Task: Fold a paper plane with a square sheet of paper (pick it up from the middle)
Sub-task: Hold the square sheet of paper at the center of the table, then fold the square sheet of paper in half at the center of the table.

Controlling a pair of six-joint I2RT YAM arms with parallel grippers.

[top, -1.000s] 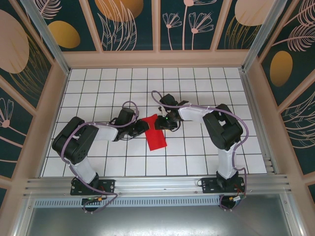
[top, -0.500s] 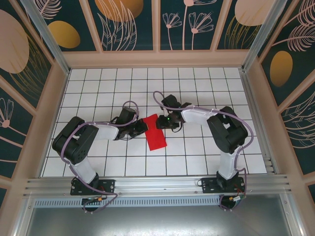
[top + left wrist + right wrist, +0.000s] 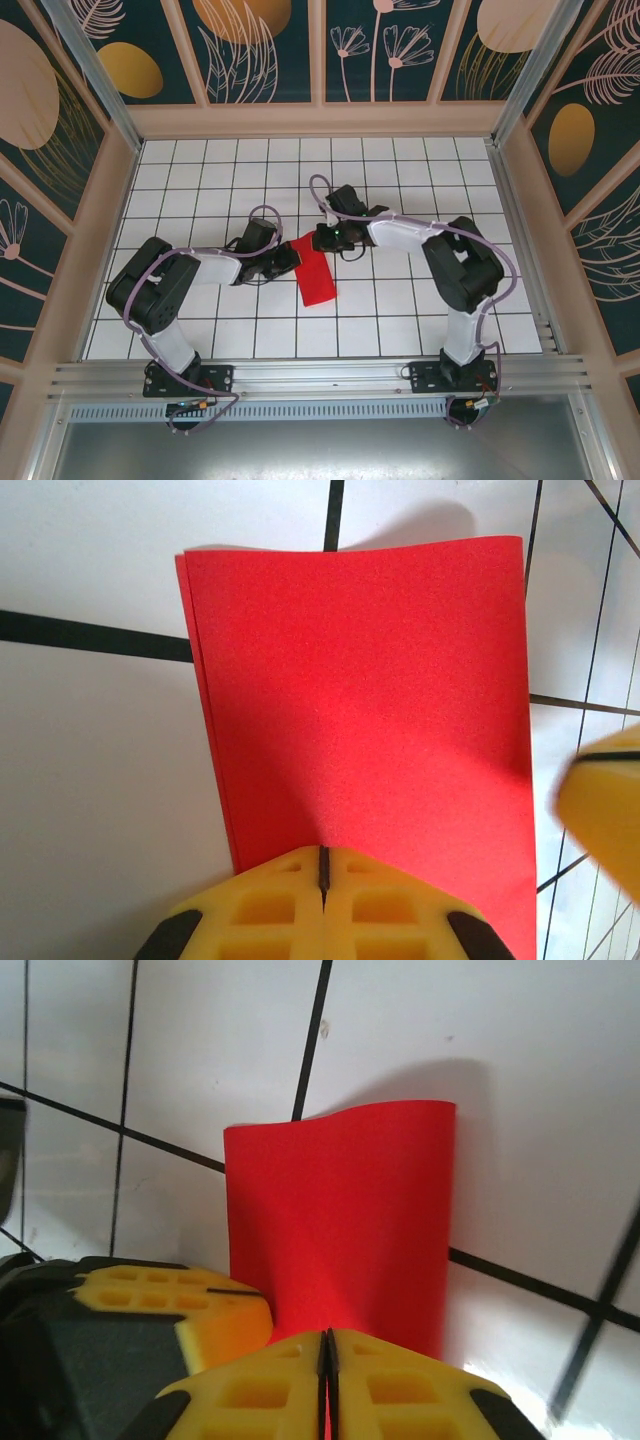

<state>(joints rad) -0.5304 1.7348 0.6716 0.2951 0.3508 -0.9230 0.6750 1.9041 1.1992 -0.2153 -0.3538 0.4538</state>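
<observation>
The square sheet of paper [image 3: 318, 280] is bright red and lies folded into a narrow strip on the white grid table [image 3: 400, 300]. My left gripper [image 3: 291, 258] is shut, its yellow tips [image 3: 323, 865] resting on the strip's left side [image 3: 370, 700]. No red shows in its slit. My right gripper [image 3: 322, 240] is shut on the strip's far end, and red shows between its fingers [image 3: 328, 1345]. Beyond them the paper [image 3: 340, 1220] curls up off the table and casts a shadow. The left gripper's finger [image 3: 150, 1295] sits beside it.
The table is ringed by low wooden walls [image 3: 320, 120] with patterned panels. Both arm bases stand on the metal rail [image 3: 320, 375] at the near edge. Bare grid tiles surround the paper on all sides.
My right gripper has risen at the strip's far end, bending that end of the paper upward. The left gripper has stayed put.
</observation>
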